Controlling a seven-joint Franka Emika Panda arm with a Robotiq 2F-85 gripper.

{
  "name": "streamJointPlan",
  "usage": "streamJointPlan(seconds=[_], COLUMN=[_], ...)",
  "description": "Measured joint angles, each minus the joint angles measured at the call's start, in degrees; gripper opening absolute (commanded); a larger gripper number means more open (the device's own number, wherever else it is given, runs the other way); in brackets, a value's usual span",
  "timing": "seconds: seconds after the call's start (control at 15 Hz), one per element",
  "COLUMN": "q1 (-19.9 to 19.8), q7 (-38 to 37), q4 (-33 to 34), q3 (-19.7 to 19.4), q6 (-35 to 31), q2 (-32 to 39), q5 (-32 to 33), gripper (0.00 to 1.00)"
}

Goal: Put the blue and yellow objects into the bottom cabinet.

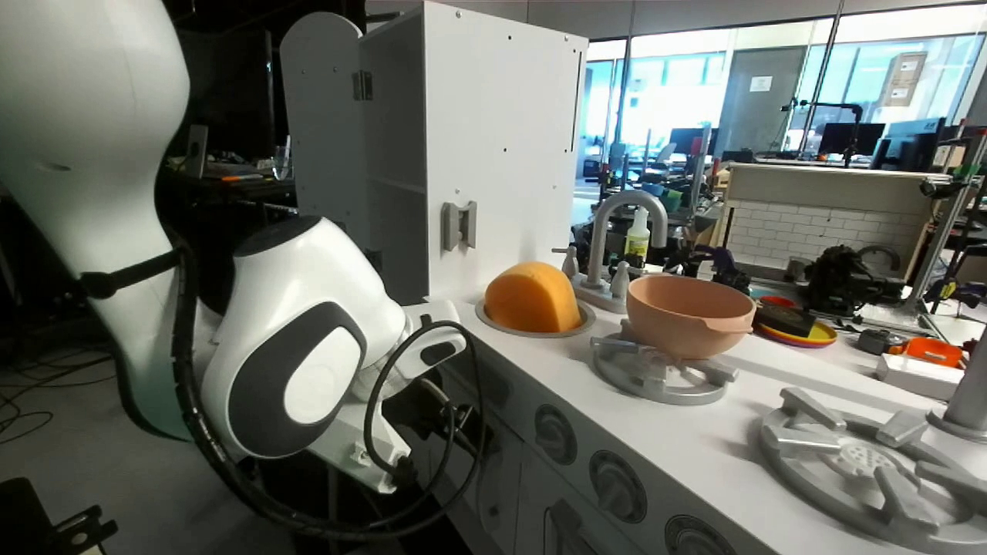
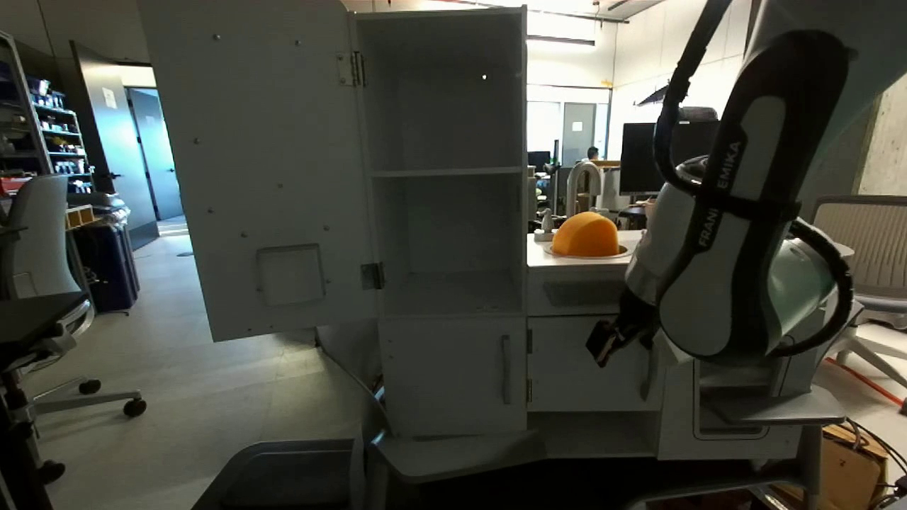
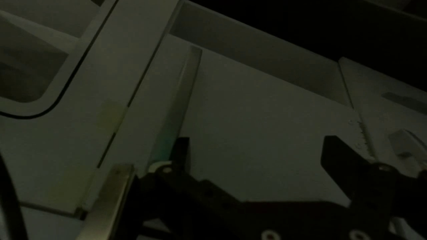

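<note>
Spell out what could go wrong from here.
The tool stands open with the handle off toward one fingertip, so closing might bump or miss it. The lower cabinet door looks shut; a failed pull would leave the way in blocked. The looping cable might snag on the front knobs.

Beside the tall upper cabinet (image 1: 501,123) (its door (image 2: 262,170) stood open), an orange dome-shaped object (image 1: 530,299) sat in the sink (image 1: 533,334) near a gooseneck faucet (image 1: 598,247), and a peach bowl (image 1: 686,327) rested on a burner grate (image 1: 655,393).
</note>
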State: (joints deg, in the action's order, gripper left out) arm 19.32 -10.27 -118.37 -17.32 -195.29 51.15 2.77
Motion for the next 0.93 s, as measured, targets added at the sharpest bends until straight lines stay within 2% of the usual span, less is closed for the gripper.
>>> streamJointPlan(seconds=[0.2, 0.6, 0.8, 0.93], q1=[0.6, 0.3, -0.4, -0.9], q7=[4.1, 10.2, 14.4, 16.3], q4=[-5.9, -18.8, -24.3, -26.5], q3=[0.4, 2.1, 2.9, 3.2], q6=[-5.1, -4.6, 0.3, 8.3], q2=[-2.9, -18.7, -28.8, -35.6], q5=[-2.6, -3.1, -2.4, 0.1], gripper=[1.00, 1.00, 1.00, 1.00])
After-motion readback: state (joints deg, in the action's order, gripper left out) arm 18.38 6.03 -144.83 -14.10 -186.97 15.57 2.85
